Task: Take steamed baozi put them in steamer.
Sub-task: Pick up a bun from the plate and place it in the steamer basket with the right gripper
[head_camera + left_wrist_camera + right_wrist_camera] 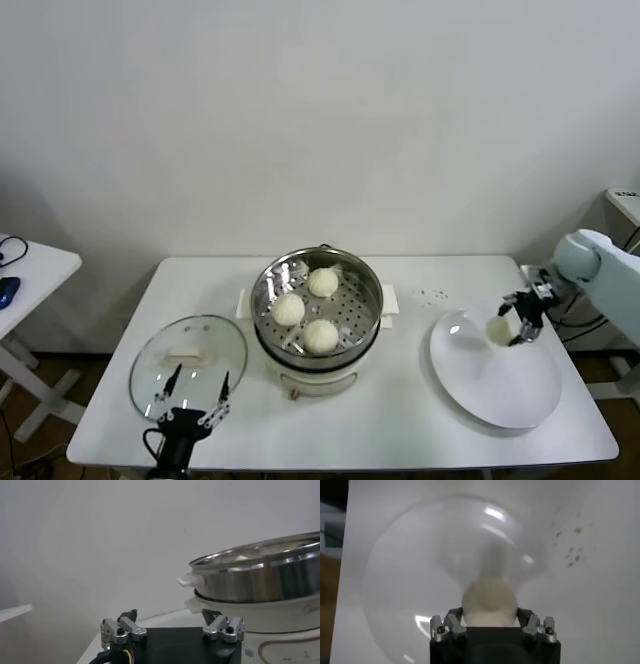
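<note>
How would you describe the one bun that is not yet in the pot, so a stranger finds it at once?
Start at the white table and go to the flat white plate at the robot's right, beside the steel steamer. At the plate's far edge, the right hand is closed on a cream-white bun. It is the only bun outside the steamer; the other three lie on the perforated tray.

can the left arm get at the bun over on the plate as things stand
Probably not. The left gripper sits open by the glass lid, with the steamer standing between it and the plate. The right gripper is already shut on that bun.
</note>
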Robot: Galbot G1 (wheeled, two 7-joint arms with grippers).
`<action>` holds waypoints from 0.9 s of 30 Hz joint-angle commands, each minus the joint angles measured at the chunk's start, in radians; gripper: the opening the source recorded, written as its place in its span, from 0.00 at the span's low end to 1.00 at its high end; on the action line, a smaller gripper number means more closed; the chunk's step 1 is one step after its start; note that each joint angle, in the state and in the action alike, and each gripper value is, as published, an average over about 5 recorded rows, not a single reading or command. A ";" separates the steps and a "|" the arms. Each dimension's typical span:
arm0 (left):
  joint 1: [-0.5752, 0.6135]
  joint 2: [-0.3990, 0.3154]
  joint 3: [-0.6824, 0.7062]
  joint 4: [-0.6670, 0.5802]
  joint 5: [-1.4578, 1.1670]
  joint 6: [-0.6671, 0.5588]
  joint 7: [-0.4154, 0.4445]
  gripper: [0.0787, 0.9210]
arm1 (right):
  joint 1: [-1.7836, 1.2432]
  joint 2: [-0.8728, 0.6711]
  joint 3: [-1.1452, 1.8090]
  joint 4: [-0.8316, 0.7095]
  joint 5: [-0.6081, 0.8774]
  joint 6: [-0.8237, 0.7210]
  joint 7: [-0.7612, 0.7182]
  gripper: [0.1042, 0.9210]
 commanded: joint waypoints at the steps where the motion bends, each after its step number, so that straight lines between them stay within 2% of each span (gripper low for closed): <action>1: -0.001 0.001 0.011 -0.003 0.009 -0.002 -0.001 0.88 | 0.510 0.063 -0.453 0.157 0.492 -0.165 0.023 0.74; 7: -0.010 0.001 0.026 -0.004 0.013 -0.003 -0.002 0.88 | 0.689 0.172 -0.623 0.225 0.734 -0.238 0.071 0.74; 10: -0.014 0.004 0.036 -0.006 0.015 -0.001 -0.002 0.88 | 0.719 0.228 -0.663 0.248 0.796 -0.263 0.094 0.74; 18: -0.024 0.018 0.063 -0.002 0.033 0.001 -0.002 0.88 | 0.698 0.373 -0.704 0.268 0.867 -0.301 0.145 0.74; 27: -0.028 0.024 0.071 0.004 0.033 0.002 -0.002 0.88 | 0.613 0.513 -0.711 0.198 0.883 -0.307 0.167 0.75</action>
